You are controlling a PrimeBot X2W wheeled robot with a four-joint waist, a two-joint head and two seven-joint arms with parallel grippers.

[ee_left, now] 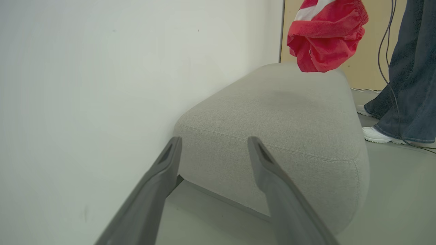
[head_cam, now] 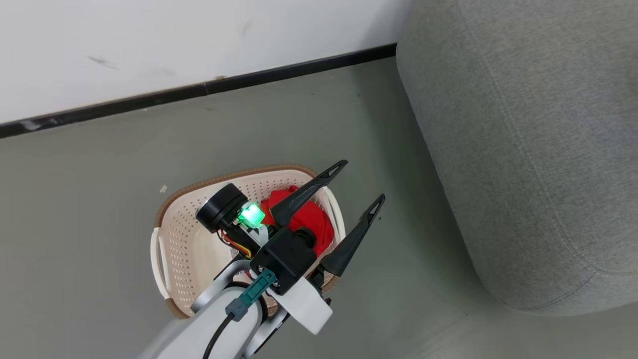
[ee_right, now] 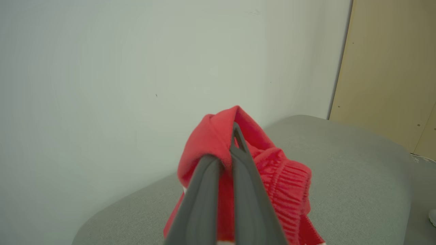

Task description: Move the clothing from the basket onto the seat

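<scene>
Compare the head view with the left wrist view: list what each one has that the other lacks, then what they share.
Head view: the basket, holding red clothing. Left wrist view: a red garment hanging above the far end of the seat, and a person's legs beside it. Shared: the seat, the white wall, and the open left hand.

Head looks down; both wrists face seat [ee_left: 272,112].

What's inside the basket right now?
Red clothing lies bunched at the basket's right side. The left gripper covers the basket's near part, so anything there is hidden.
</scene>
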